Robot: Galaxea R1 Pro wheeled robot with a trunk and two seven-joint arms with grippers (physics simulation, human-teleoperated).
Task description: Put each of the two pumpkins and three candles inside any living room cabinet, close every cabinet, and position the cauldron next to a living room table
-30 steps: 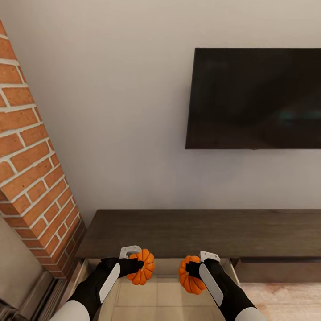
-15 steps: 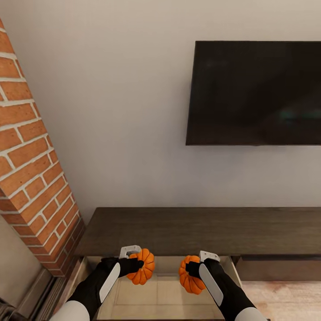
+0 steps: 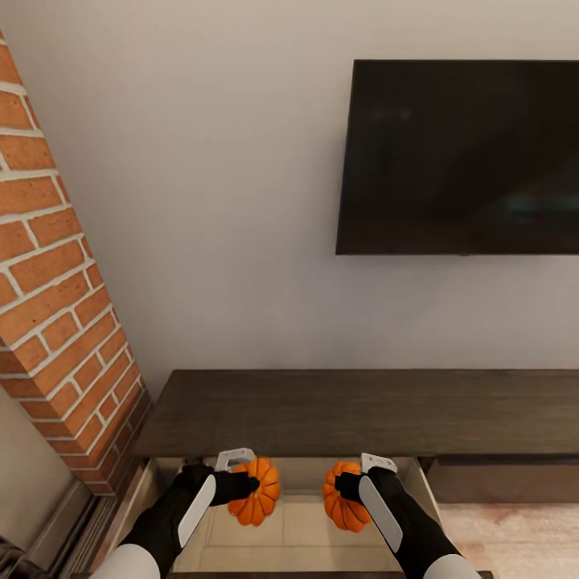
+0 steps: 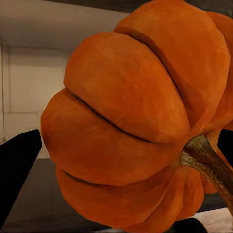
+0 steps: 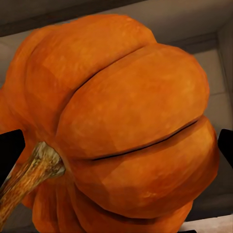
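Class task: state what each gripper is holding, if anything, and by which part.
Left gripper holds one pumpkin, right gripper the other pumpkin, each by its ribbed sides, above the open drawer.

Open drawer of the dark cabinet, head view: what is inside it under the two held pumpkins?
The drawer shows a bare pale beige floor with faint seams. Above it the left gripper holds one pumpkin, the right gripper the other. Arms and pumpkins cover parts of the floor.

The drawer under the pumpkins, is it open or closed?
Open: the drawer is pulled out from the cabinet, its pale inside showing.
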